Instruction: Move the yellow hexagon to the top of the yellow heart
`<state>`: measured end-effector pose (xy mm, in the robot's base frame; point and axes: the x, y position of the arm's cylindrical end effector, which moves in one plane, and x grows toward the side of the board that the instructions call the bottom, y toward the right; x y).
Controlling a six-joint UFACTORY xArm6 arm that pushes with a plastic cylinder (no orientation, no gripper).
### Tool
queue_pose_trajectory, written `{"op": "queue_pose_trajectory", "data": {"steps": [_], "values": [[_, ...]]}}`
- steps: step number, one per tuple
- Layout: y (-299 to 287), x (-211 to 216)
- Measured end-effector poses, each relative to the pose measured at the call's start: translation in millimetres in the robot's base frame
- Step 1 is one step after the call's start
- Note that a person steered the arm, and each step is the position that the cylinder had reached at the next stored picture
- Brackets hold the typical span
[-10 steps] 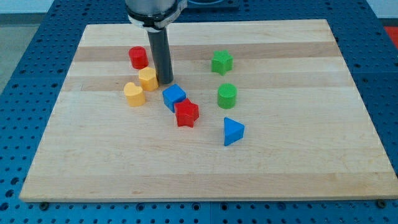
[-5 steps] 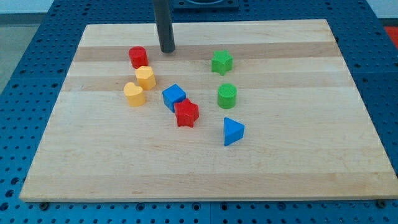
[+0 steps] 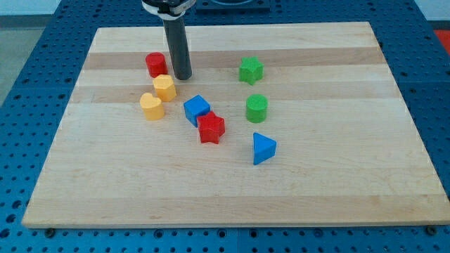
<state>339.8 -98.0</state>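
Observation:
The yellow hexagon (image 3: 165, 88) stands on the wooden board, touching the upper right of the yellow heart (image 3: 150, 107), which lies just below and left of it. My tip (image 3: 183, 76) rests on the board just up and right of the yellow hexagon, a small gap apart, and right of the red cylinder (image 3: 156, 65).
A blue cube (image 3: 197, 109) and a red star (image 3: 211, 128) sit touching right of the heart. A green star (image 3: 251, 70), a green cylinder (image 3: 256, 108) and a blue triangle (image 3: 263, 148) stand further right. The board's top edge (image 3: 239, 27) is close behind the rod.
My tip left the hexagon's right side, went up toward the board's top, then came back down and left to just above the hexagon. The hexagon moved slightly left; no other block moved visibly.

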Motion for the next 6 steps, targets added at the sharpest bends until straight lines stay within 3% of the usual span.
{"op": "queue_pose_trajectory", "data": {"steps": [2,6], "values": [[-4,25],[-9,29]]}}
